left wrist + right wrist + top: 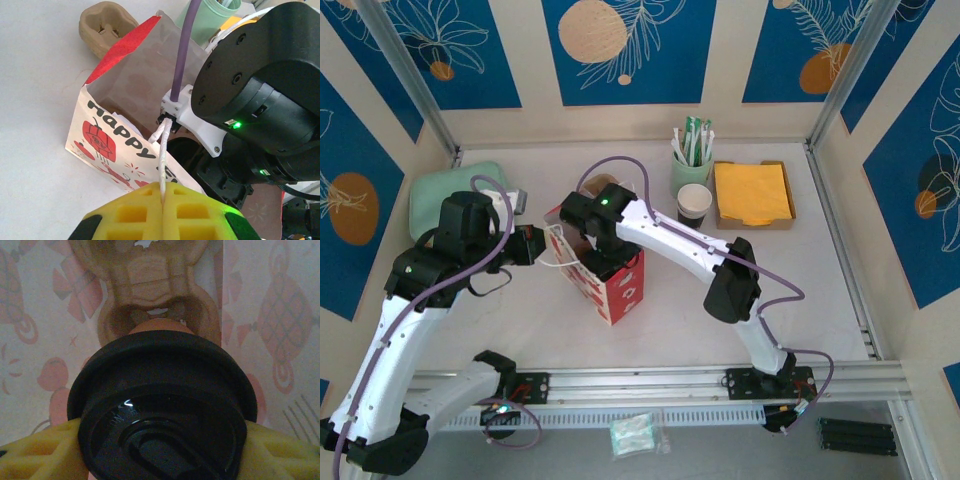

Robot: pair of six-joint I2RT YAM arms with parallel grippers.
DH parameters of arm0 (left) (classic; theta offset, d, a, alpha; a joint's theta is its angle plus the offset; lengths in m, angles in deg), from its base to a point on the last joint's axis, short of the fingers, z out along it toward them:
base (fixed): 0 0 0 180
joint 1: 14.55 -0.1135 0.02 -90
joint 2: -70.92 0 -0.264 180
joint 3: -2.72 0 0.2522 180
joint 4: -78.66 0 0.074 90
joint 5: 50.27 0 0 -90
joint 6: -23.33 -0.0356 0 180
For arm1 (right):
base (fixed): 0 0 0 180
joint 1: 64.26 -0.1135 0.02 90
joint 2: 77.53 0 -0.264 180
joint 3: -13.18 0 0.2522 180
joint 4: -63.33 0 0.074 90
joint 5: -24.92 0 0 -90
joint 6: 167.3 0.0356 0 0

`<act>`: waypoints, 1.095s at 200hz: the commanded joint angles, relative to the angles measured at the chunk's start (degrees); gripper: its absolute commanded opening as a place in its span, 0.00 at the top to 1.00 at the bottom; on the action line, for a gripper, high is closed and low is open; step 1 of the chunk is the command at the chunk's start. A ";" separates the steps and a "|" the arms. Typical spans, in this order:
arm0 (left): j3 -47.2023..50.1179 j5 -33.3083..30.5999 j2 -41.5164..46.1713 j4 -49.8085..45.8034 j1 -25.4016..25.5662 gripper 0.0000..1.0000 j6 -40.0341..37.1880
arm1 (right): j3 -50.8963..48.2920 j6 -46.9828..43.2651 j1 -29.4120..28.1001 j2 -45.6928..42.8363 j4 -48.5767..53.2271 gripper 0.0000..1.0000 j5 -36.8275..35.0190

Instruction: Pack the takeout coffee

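The red-and-white paper bag (617,287) stands open mid-table. My left gripper (164,197) is shut on its white twisted handle (162,150) and holds that side up. My right gripper (160,440) reaches down into the bag's mouth, its wrist (605,212) above it. Its yellow fingers (40,452) are shut on the black lid (160,405) of the takeout coffee, whose brownish cup (160,326) just shows under the lid. Beyond the cup, between the printed bag walls (280,340), lies a brown moulded cup holder (150,280).
A brown cardboard carrier (105,25) sits on the table behind the bag. At the back right stand a green cup of sachets (692,160), a lidless white cup (695,203) and a tray of orange napkins (753,195). A green cloth (450,200) lies back left.
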State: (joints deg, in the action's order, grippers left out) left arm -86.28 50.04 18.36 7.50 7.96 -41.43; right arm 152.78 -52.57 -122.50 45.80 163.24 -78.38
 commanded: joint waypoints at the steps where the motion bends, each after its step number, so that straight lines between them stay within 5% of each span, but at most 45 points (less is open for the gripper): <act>1: 0.36 0.33 0.64 0.48 -0.31 1.00 0.08 | -0.56 -1.00 -0.60 0.66 0.84 0.40 1.06; 219: -0.08 0.59 0.17 0.64 -0.33 1.00 0.02 | 0.50 -1.15 -0.79 1.39 1.59 0.40 -0.15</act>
State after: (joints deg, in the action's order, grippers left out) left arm -86.28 50.04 18.30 7.50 7.96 -41.43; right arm 152.78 -53.31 -122.91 46.24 163.33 -78.58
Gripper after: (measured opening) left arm 0.063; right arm 0.624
